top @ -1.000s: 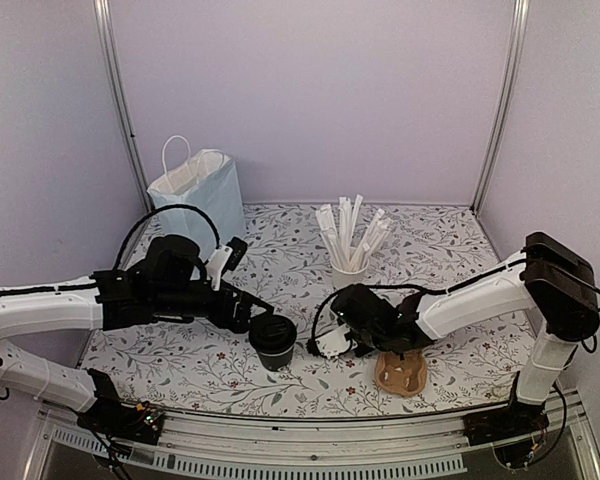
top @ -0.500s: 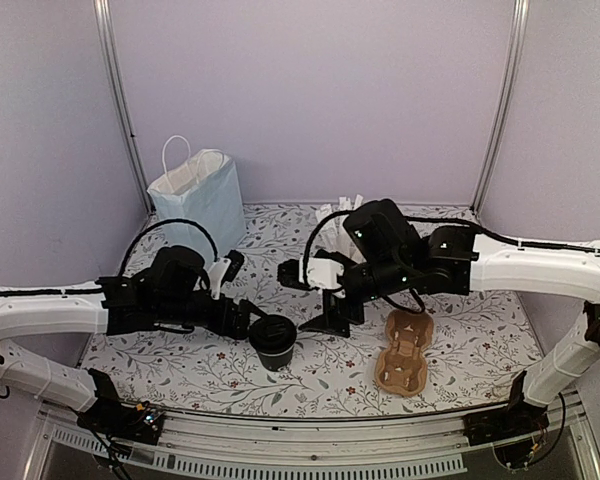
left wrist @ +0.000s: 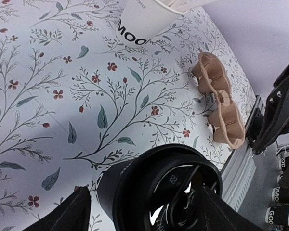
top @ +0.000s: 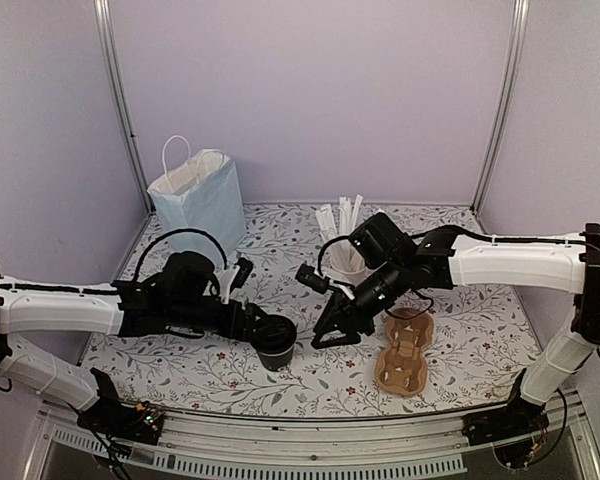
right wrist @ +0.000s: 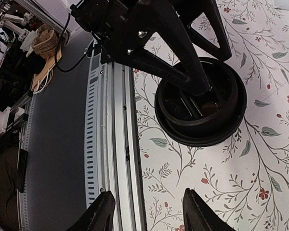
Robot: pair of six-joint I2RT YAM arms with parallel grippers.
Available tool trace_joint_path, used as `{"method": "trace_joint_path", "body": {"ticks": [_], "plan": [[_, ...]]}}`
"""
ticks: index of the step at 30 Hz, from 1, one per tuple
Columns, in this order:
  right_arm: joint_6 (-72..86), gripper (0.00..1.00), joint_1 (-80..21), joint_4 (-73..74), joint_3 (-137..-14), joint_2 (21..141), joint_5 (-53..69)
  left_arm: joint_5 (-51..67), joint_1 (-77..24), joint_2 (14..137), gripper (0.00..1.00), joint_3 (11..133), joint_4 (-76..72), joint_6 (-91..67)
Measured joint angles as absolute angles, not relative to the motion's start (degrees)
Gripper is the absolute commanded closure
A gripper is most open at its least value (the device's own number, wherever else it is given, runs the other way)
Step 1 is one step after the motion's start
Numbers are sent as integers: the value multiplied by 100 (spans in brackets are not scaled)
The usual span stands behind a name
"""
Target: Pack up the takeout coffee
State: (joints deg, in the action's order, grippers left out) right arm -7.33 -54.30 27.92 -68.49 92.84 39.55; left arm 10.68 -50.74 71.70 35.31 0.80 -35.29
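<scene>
The takeout coffee, a black cup with a black lid, stands upright near the table's front. My left gripper reaches it from the left and straddles it, open. In the left wrist view the cup fills the space between the fingers; a strip of table shows between the left finger and the cup wall. My right gripper hangs just right of the cup, open and empty. Its wrist view looks down on the lid beyond the gripper.
A brown pulp cup carrier lies at the front right, also in the left wrist view. A white cup of wrapped sticks stands behind the right gripper. A pale blue paper bag stands at the back left. The front rail runs beside the cup.
The right arm rose from beside the carrier, swung left and now tilts down just right of the cup. The left gripper slid further around the cup and its jaws narrowed.
</scene>
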Motion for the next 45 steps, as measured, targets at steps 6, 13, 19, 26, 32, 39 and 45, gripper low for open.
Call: {"method": "trace_joint_path", "body": {"ticks": [6,13,19,26,32,39,45], "plan": [[3,61,-5212,2550,-6801,9542,4239,1184,-5074,7279,25,3494,38,-3570],[694,63,-5131,2158,-6801,10125,4840,1243,-5074,7299,28,3374,-187,-3653],[1125,64,-5131,1811,-6801,10359,5345,1286,-5074,7349,29,3312,-377,-3693],[1487,67,-5131,1494,-6807,10554,5474,1328,-5074,7393,30,3280,-526,-3750],[1702,65,-5131,1470,-6807,10586,5269,1356,-5074,7389,32,3197,-637,-3822],[1721,71,-5131,1500,-6805,10460,4659,1352,-5072,7214,33,3000,-753,-3981],[1863,71,-5168,1520,-6897,10348,4436,1378,-5074,7118,34,2884,-834,-4171]]}}
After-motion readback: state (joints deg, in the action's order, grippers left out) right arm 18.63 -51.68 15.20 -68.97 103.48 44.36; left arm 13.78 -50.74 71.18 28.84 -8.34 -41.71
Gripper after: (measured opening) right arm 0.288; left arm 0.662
